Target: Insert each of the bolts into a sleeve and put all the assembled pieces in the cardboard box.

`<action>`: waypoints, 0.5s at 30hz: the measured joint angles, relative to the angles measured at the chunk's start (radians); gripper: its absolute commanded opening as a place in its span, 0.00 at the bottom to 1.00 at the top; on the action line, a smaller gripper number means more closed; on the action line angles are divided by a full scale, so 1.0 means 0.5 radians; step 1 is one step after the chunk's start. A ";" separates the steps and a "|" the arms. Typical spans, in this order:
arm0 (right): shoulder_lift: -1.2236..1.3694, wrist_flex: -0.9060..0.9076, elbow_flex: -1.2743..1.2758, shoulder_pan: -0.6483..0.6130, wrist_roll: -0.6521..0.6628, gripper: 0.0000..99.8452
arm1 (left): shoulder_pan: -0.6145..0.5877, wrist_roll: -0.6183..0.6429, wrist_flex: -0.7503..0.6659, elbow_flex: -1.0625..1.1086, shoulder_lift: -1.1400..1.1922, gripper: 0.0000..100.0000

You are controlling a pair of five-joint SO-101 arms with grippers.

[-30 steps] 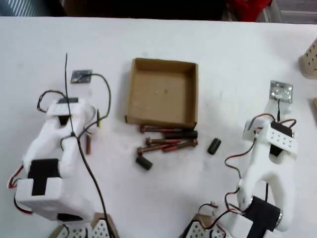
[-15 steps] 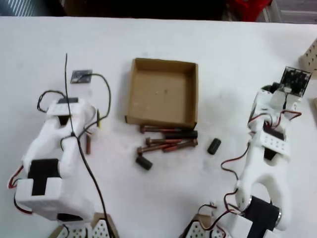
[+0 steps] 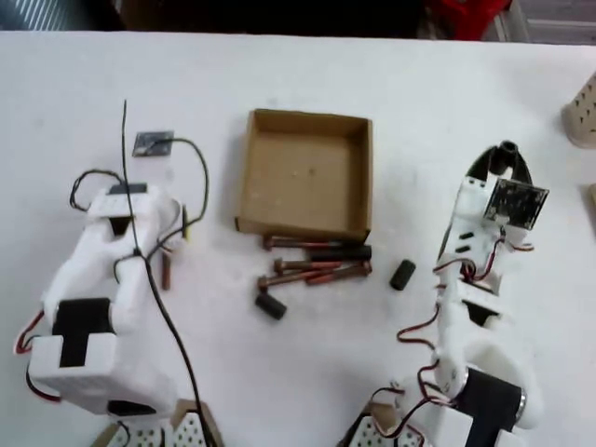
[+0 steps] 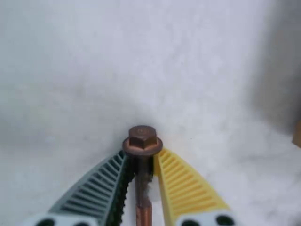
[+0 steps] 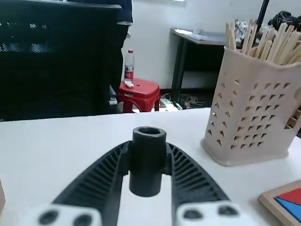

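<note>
My left gripper (image 4: 143, 157) is shut on a copper bolt (image 4: 142, 140), whose hex head pokes out just past the grey and yellow fingertips, close above the white table. In the high view that bolt (image 3: 166, 271) lies beside the left arm (image 3: 102, 270). My right gripper (image 5: 147, 153) is raised off the table and shut on a black sleeve (image 5: 147, 160), held upright with its bore facing up; the high view has it (image 3: 507, 152) right of the cardboard box (image 3: 357, 177). Several bolts (image 3: 307, 265) and three loose sleeves (image 3: 402, 275) lie in front of the box.
A beige perforated holder (image 5: 249, 117) full of wooden sticks stands at the table's far right edge (image 3: 582, 112). A framed board's corner (image 5: 282, 202) lies near it. A small module on a cable (image 3: 154, 142) rests left of the box.
The right arm has lifted and swung forward, bringing its gripper with the black sleeve up off the table. The left arm and its bolt have stayed still.
</note>
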 measured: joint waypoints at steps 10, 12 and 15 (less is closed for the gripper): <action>0.706 -0.967 -0.003 -0.138 0.000 0.02 | 0.000 0.000 0.000 0.000 0.000 0.02; 0.902 -1.249 -0.003 -0.141 0.000 0.02 | 0.000 0.000 0.000 0.000 0.000 0.02; 1.129 -1.587 -0.006 -0.184 0.000 0.02 | 0.000 0.000 0.000 0.000 0.000 0.02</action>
